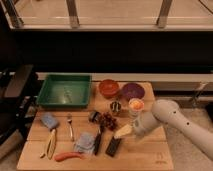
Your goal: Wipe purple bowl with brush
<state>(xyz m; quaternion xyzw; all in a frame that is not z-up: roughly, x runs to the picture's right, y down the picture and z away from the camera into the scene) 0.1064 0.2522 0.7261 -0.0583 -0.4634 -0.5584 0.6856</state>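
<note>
The purple bowl point(133, 90) sits at the 1 o'clock corner of the wooden table point(150, 159), just at 3 o'clock of the red-orange bowl point(108, 87), with an orange-filled cup point(135, 104) just at its 6 o'clock. The brush point(98, 142) lies flat toward 6 o'clock from the table's middle, running roughly 12 to 6, between a blue-grey cloth point(85, 142) at its 9 o'clock and a black block point(113, 146) at its 3 o'clock. The gripper point(122, 131) reaches in from 3 o'clock on the white arm point(170, 117), low over the board at the brush's 2 o'clock and just above the block, its pincer spread apart and holding nothing.
</note>
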